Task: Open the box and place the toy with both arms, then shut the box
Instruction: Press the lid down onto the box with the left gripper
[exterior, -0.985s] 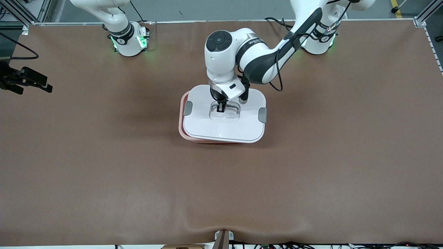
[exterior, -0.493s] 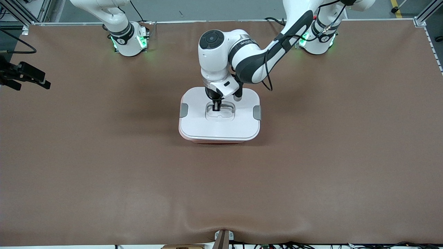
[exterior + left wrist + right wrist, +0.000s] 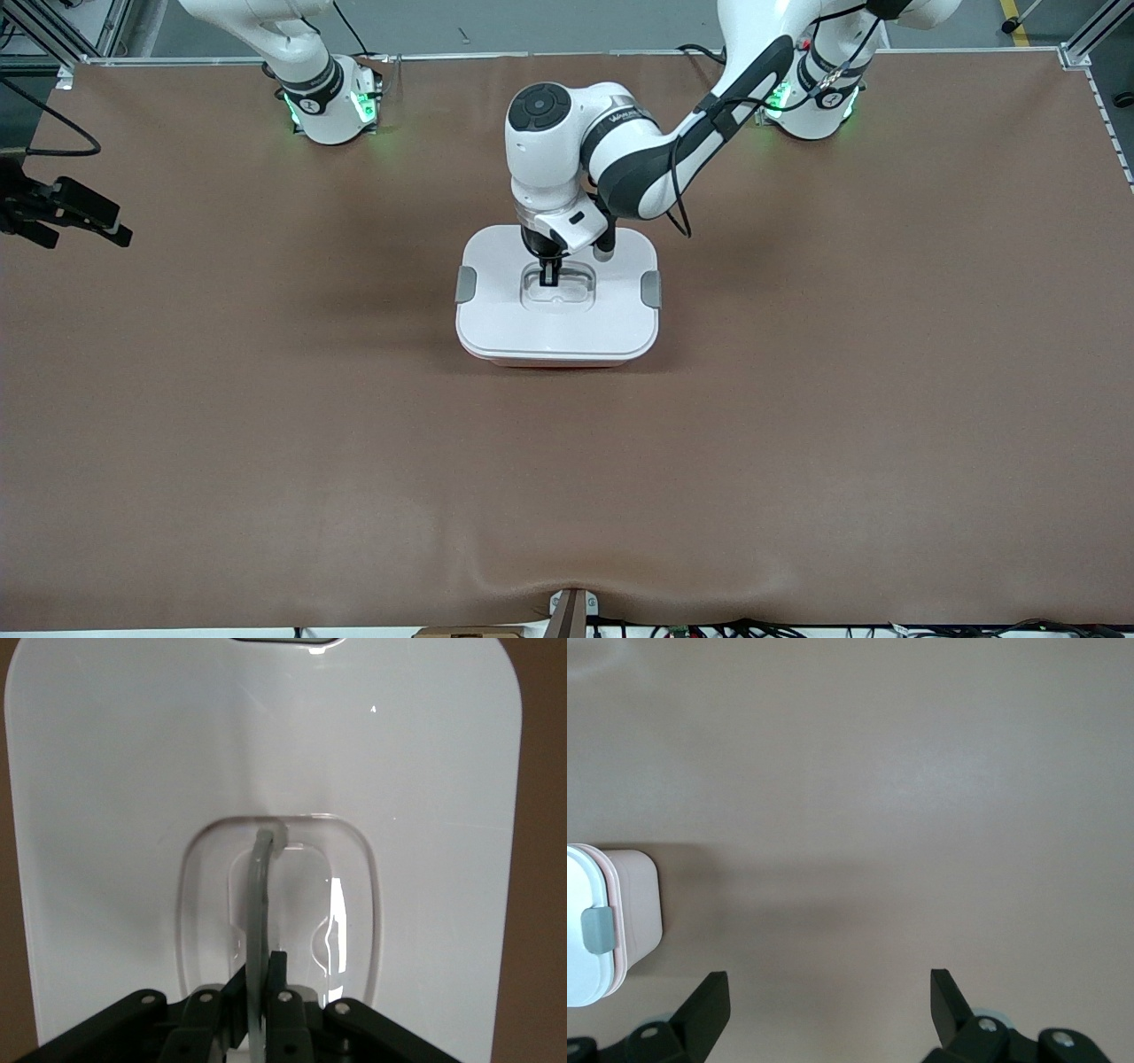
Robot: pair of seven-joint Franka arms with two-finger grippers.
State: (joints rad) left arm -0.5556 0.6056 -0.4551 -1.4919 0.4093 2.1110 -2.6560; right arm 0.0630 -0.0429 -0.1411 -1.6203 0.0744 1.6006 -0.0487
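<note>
White lid [image 3: 558, 328] sits square on the box [image 3: 556, 358] mid-surface, left hand [image 3: 549, 275] pinching its clear handle [image 3: 260, 904] from straight above; right hand [image 3: 828, 1005] waits gaping near the surface's edge.

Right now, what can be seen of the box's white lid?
The white rounded-rectangular plastic lid sits flat on the pale pink tub at mid-table. Grey clips flank its short ends. A clear recessed well holds a clear handle, upright, pinched by the left hand.
</note>
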